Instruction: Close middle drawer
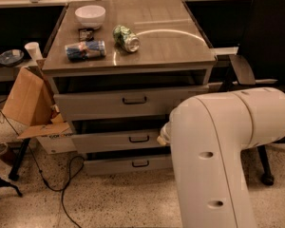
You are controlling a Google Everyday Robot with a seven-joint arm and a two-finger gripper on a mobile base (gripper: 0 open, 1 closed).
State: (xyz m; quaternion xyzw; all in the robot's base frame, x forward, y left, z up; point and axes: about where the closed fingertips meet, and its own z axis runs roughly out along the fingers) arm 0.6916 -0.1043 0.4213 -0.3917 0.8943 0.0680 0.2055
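This is looking like a lab or office workspace: a cabinet [171,46] is standing among desks [9,73], an office chair [270,37], a cardboard box [26,99] and floor cables [61,190]. The gripper [163,136] is sitting at the right end of the middle drawer [114,139].

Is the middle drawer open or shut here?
Partly open: the middle drawer juts forward, a dark gap above its front. The gripper sits at its right end.
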